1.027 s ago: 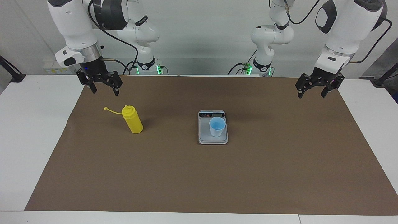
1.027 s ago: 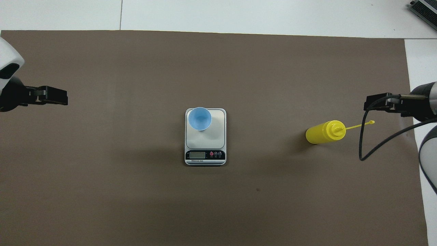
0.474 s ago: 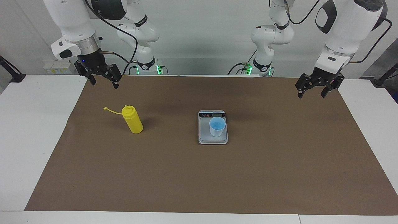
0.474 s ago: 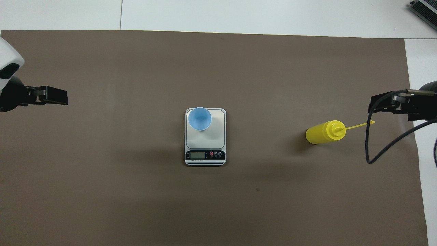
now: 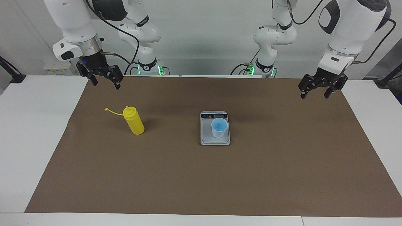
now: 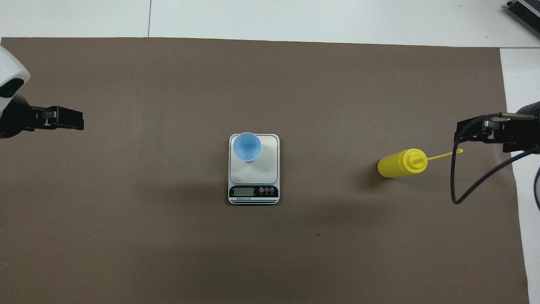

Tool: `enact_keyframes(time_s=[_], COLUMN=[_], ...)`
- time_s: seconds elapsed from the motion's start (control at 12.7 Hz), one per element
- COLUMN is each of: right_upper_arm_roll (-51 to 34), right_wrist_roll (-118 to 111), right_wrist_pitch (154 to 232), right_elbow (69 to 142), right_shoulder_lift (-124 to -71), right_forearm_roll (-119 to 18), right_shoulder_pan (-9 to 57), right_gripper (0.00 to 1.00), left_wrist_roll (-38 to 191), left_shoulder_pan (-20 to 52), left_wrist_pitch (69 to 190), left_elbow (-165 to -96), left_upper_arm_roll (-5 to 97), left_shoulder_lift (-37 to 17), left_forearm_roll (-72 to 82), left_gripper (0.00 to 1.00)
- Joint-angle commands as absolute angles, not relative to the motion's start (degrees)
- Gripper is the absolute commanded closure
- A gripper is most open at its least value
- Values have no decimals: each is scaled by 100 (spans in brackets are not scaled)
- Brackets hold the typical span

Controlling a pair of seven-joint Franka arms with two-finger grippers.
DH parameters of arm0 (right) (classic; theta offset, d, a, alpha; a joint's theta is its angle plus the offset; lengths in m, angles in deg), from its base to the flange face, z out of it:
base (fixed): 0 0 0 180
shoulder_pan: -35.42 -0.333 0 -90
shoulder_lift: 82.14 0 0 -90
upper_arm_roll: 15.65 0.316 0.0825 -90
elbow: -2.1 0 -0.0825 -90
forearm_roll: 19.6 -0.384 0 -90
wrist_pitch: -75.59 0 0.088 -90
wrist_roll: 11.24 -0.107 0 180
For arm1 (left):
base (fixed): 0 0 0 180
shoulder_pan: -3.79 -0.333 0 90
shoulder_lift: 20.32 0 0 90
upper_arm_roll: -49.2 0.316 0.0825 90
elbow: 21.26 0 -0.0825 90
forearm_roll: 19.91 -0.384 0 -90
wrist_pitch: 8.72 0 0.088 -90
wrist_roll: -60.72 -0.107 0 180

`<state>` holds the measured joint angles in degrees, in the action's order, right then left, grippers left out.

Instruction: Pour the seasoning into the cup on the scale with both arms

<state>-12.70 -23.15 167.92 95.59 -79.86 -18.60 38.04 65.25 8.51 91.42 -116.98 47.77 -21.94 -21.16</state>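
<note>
The yellow seasoning bottle (image 5: 134, 121) stands upright on the brown mat toward the right arm's end, its cap strap (image 5: 112, 112) sticking out sideways; it also shows in the overhead view (image 6: 398, 164). The light-blue cup (image 5: 219, 127) stands on the silver-grey scale (image 5: 206, 138) at mid-table, on the plate's part away from the display (image 6: 244, 191); the cup (image 6: 247, 146) and the scale (image 6: 266, 166) show from overhead too. My right gripper (image 5: 105, 84) is open and empty, raised over the mat's edge, apart from the bottle. My left gripper (image 5: 314, 95) is open and empty, waiting over the mat at its own end.
A brown mat (image 5: 201, 182) covers most of the white table (image 5: 28, 147). A black cable (image 6: 454, 185) loops down from the right arm close to the bottle's strap. A dark device (image 6: 523, 10) lies at the table's corner farthest from the robots.
The right gripper rose and drew back from the bottle toward its own base, then nearly stopped. The left arm, bottle, cup and scale have not moved.
</note>
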Motion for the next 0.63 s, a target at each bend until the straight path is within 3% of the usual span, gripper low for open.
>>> enact_keyframes(time_s=[0.0, 0.55], right_upper_arm_roll=[-1266, -1266], right_wrist_roll=[-2399, -2126], right_wrist_pitch=[16770, 16805], right_elbow=[9711, 9729], right_shoulder_lift=[-7854, -7845], right_forearm_roll=[-1846, -1846], right_shoulder_pan=[3788, 3788], right_gripper=[0, 0], left_wrist_roll=[6503, 6503], left_shoulder_pan=[809, 809], left_wrist_pitch=[9139, 9139], left_elbow=[-11829, -11829], left_upper_arm_roll=[4753, 4753], left_shoulder_lift=[-2304, -2304], left_forearm_roll=[-2194, -2194], left_gripper=[0, 0])
